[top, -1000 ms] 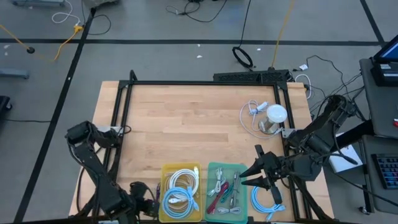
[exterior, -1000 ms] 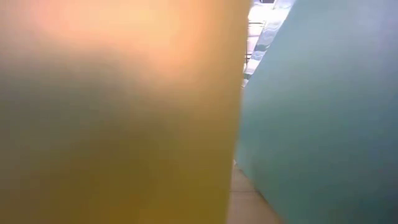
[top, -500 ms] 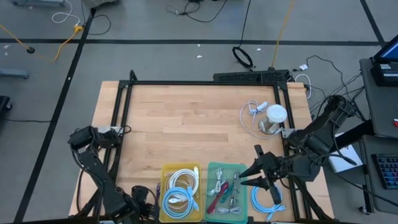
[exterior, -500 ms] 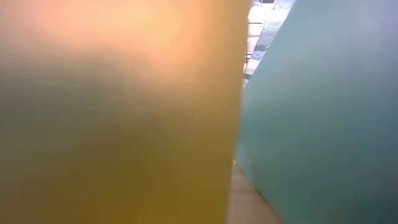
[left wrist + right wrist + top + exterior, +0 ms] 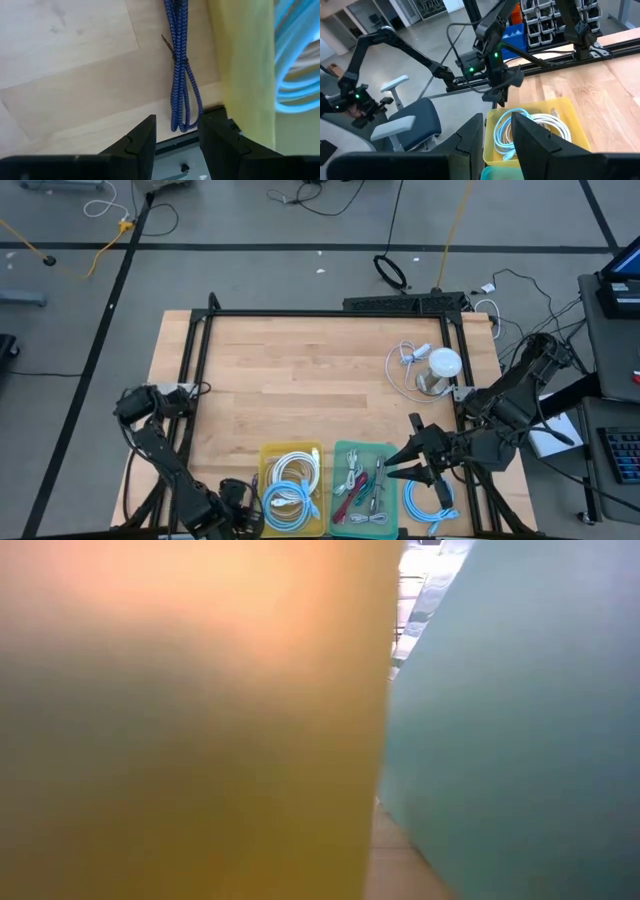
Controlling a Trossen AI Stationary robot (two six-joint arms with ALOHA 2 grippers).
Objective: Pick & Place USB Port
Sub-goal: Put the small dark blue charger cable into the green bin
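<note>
A dark blue braided cable (image 5: 179,75), bundled in a long loop, lies flat on the wooden table along the outer left wall of the yellow bin (image 5: 290,485). Its plugs do not show, and the USB port is out of view. My left gripper (image 5: 175,132) points down over the cable's looped end. It is open, with one finger on each side of that end, and I see no touch. In the high view my left gripper (image 5: 238,506) is at the table's near edge. My right gripper (image 5: 398,460) hovers open and bare over the green bin (image 5: 363,485).
The yellow bin holds light blue and white cable coils, and the green bin holds mixed cables. A light blue coil (image 5: 430,505) lies to the right of the green bin. A white-capped cylinder (image 5: 440,370) and a white cable sit at the far right. Both bin walls block the low view.
My left gripper has sunk toward the table and moved a little toward the yellow bin's left side. My right arm has kept still.
</note>
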